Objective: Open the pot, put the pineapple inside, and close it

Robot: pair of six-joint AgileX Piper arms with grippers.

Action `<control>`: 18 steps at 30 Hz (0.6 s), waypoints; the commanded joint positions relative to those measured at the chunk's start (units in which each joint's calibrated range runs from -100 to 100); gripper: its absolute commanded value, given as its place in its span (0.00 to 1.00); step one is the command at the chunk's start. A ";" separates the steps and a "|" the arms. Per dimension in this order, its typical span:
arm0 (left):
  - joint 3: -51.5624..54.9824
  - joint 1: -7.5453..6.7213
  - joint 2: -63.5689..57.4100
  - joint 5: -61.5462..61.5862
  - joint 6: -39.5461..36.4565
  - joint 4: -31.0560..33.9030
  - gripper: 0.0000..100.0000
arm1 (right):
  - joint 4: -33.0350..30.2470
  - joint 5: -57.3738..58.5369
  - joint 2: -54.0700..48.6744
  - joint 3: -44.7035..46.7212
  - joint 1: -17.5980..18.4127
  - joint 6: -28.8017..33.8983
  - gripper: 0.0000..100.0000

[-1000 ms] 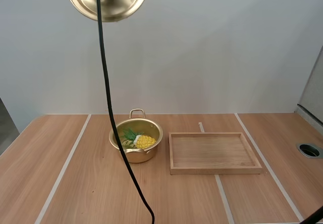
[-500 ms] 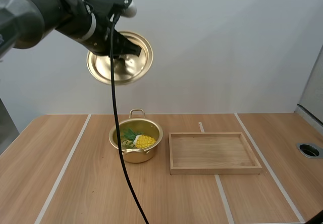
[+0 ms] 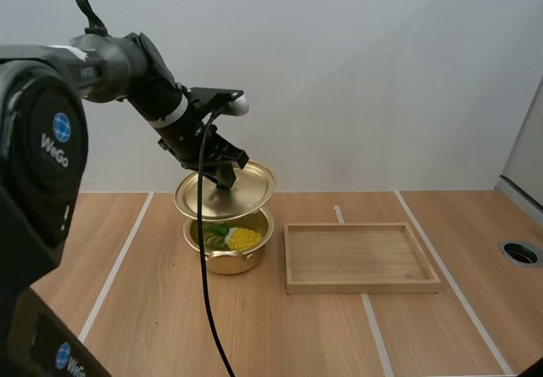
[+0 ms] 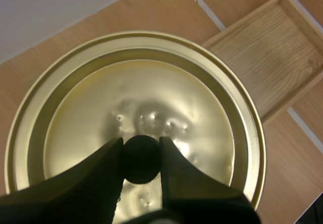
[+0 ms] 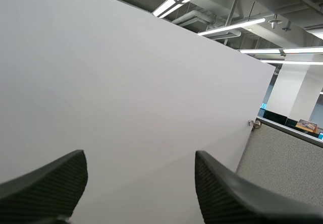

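Our pale wooden tabletop (image 3: 127, 309) carries two things: a golden pot (image 3: 229, 262) and, just beside it on its right, a shallow wooden tray (image 3: 363, 287).

Left pincer (image 3: 223, 177) holds lid (image 3: 248, 192) over pot (image 3: 229, 262) containing pineapple (image 3: 243, 239).

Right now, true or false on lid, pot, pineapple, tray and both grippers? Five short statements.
1. The left gripper pinches the lid. True.
2. The lid sits closed on the pot. False: it hangs tilted over the pot, not seated.
3. The pineapple lies in the pot. True.
4. The wooden tray lies at the pot's left in the high view. False: it lies at its right.
5. The right gripper is shut. False: it is open.
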 commanded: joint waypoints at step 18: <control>0.17 0.07 8.26 -5.16 9.84 -2.43 0.00 | -0.83 0.30 -0.69 -0.22 -0.14 -0.07 1.00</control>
